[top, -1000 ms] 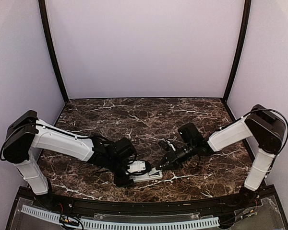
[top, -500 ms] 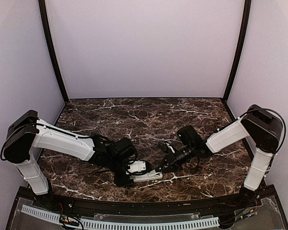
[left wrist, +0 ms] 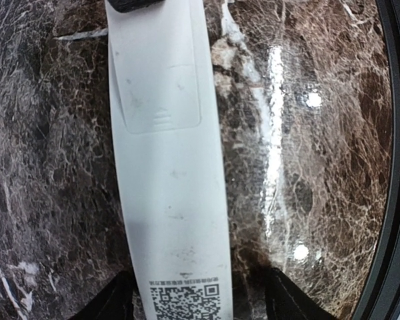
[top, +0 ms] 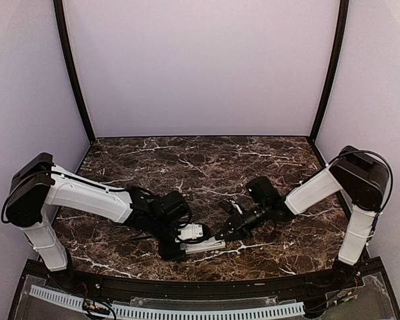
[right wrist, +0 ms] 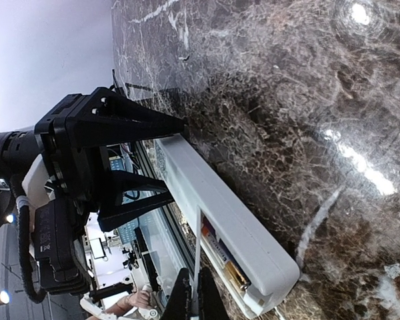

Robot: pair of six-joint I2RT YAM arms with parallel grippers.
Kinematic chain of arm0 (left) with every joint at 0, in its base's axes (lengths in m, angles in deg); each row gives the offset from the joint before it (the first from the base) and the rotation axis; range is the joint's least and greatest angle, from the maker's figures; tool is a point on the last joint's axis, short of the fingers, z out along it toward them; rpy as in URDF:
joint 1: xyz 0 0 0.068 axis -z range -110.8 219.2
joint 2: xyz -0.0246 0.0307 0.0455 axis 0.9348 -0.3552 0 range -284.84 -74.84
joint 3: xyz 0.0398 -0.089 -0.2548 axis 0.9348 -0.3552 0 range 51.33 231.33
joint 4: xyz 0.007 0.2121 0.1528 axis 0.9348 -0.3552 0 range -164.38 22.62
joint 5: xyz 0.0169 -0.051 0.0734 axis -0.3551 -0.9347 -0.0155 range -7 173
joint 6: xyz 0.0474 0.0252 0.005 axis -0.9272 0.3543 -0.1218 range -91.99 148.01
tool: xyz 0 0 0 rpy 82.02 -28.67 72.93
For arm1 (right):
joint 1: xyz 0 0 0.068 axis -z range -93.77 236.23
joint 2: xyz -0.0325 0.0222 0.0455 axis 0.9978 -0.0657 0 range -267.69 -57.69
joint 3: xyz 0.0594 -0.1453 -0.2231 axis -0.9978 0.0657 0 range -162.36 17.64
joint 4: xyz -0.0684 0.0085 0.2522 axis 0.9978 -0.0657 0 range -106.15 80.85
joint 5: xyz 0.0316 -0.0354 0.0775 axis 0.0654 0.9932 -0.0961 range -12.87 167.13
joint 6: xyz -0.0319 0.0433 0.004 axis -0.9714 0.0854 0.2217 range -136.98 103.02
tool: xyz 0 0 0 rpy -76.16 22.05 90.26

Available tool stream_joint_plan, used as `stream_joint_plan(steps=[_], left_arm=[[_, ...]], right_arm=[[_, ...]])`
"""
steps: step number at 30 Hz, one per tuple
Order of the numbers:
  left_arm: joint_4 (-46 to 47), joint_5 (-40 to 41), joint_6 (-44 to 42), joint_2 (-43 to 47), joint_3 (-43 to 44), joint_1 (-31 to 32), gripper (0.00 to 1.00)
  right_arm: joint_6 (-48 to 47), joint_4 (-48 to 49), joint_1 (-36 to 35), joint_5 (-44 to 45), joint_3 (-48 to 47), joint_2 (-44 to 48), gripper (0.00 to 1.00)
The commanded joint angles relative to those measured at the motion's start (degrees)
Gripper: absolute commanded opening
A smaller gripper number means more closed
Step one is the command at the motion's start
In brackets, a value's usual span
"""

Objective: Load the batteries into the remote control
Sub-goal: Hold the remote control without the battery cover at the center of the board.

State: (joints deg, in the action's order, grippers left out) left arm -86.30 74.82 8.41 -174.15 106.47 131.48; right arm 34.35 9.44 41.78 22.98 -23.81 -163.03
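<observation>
White matte plastic marks the remote control [top: 205,245], a slim rounded bar lying back-up on the near middle of the table [top: 187,160], whose glossy dark brown marble is veined in white. The bar runs left to right, just inside the table's near edge. The left gripper [top: 183,248] is open over the remote's left end, and in its wrist view a black finger [left wrist: 117,300] flanks each long edge beside a printed QR code [left wrist: 185,301]. Farther along the scuffed back sits the battery cover [left wrist: 157,73], a rounded rectangular panel with a few short raised grip ridges. The right gripper [top: 221,235] meets the remote's right end. From the right wrist camera its dark fingertips sit almost together, pinched on the thin white edge of the cover, which stands up from the body there. Under it the compartment gapes open, and the batteries [right wrist: 223,260] show inside as cylinders with gold and red-blue wrapping. Both white arm links angle low towards the middle.
</observation>
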Motion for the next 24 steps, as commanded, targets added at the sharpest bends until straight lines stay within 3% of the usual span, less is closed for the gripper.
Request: stream_joint_plan(steps=[1,9,17,24], left_arm=[[-2.3,-3.1,0.4,1.5,1.2,-0.7,0.69],[11.8,-9.6,4.4,3.1,2.6,-0.8,0.73],[14.9,-11.7,3.6,-3.0,5.8,-0.8,0.53],[13.4,-12.8,2.7,-7.0,8.5,-0.8,0.49]], right_arm=[[0.6,1.6,-1.2,3.8,1.2,-2.2,0.00],[-1.9,-1.2,-1.2,5.7,1.7,-2.7,0.00],[-3.9,-3.4,-1.2,6.1,0.4,-2.9,0.00],[-4.4,-3.8,-1.2,5.9,-0.3,-3.0,0.00]])
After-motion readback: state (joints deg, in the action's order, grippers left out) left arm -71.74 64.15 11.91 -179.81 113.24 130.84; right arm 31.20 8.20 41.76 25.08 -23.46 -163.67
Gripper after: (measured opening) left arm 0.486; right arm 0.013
